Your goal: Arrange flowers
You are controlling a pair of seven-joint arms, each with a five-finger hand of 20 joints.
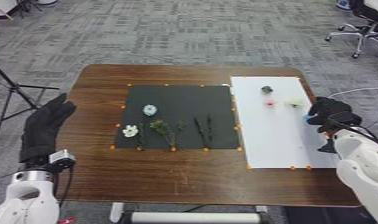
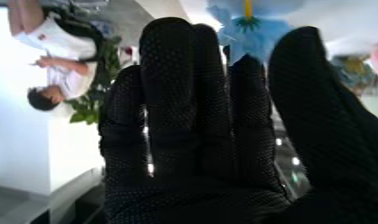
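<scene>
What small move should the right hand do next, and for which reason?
I would ease the right hand slightly toward the blue flower and gently close thumb and fingers on it. The flower appears near the fingertips, but the fingers are straight and the thumb stands apart, so it seems ungripped.

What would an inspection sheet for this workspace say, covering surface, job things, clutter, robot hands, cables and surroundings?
Surface: brown table, black mat, white sheet.
Job's things: white flower, pale blue flower, green stems on mat; pink flower on sheet; blue flower at right robot hand.
Clutter: nothing seen.
Robot hands: both open; left robot hand at table's left edge.
Cables: dark cable by left arm.
Surroundings: tripod, office chair.
</scene>
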